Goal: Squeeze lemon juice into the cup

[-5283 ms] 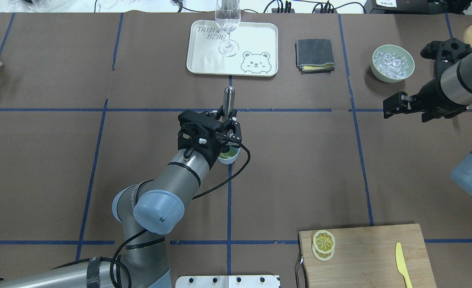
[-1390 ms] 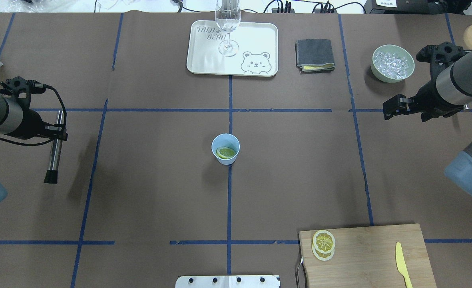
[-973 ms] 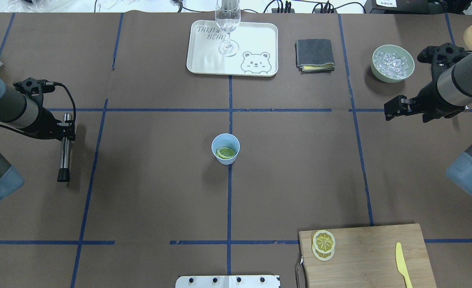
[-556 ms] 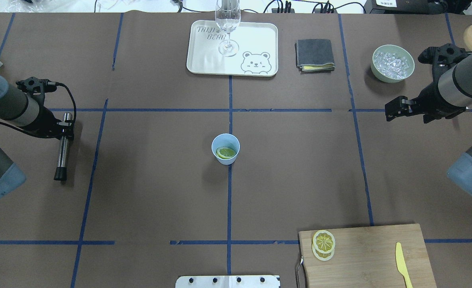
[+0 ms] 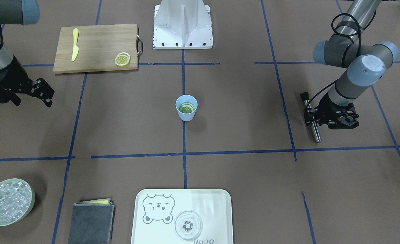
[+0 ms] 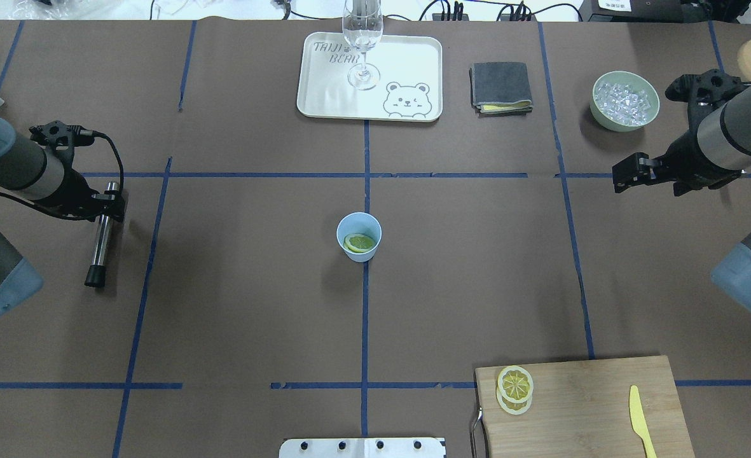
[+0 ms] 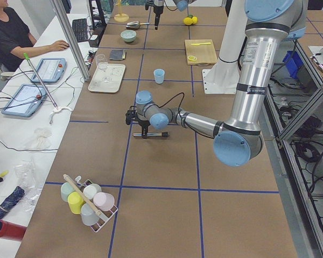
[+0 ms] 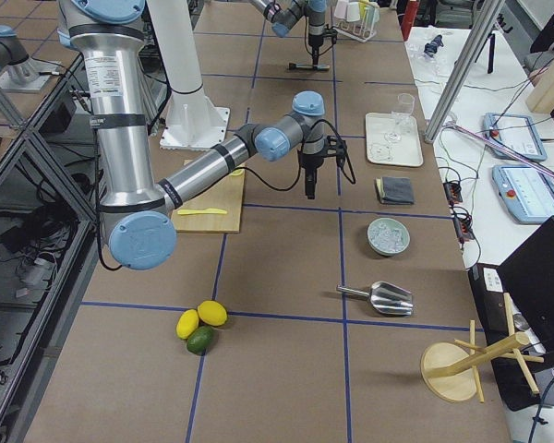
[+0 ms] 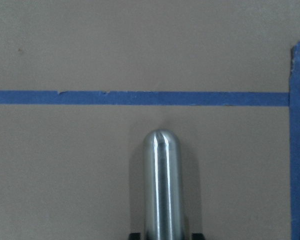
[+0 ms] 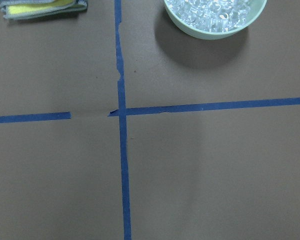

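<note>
The light-blue cup (image 6: 358, 229) stands at the table's middle and also shows in the front view (image 5: 186, 113). A lemon slice (image 6: 359, 242) lies inside it (image 5: 187, 108). My left gripper (image 6: 109, 207) is far to the left of the cup, opening around a steel muddler (image 6: 100, 236) with a black end. It is letting go of the muddler on the table (image 5: 316, 132). The muddler's rounded tip shows in the left wrist view (image 9: 164, 185). My right gripper (image 6: 620, 177) is open and empty at the far right.
A cutting board (image 6: 591, 407) at the front right holds two stacked lemon slices (image 6: 515, 389) and a yellow knife (image 6: 639, 420). A tray (image 6: 413, 63) with a stemmed glass (image 6: 362, 38), a folded cloth (image 6: 500, 88) and a green bowl of ice (image 6: 625, 100) line the far side.
Five seconds ago my left gripper held the muddler over the cup. It has since carried it to the far left, edging slightly right in the last second. The right arm has barely moved.
</note>
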